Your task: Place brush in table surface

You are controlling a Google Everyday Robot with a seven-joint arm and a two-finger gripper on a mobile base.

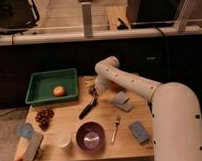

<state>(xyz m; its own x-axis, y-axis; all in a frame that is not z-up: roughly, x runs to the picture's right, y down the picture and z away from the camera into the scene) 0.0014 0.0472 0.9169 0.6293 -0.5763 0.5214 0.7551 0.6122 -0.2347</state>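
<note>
Wooden desk [103, 119], dimly lit: at its left a green tray [44, 87] holds an orange fruit [58, 91], with dark grapes [44, 117] in front. In the middle the brush [88, 109] lies slanted on the planks, just behind a purple bowl [90, 136]. The gripper [94, 95] sits at the brush's upper end; I cannot tell whether its jaws are together. A fork [116, 128] and a blue sponge [139, 131] lie further right.

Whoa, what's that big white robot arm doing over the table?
The robot's arm reaches down towards the table surface, and its gripper sits right at the top end of the black brush. The brush lies slanted on the wood, near the green tray. Whether the gripper really has hold of it can't be seen. A purple bowl, a fork and some grapes sit nearby.
</note>
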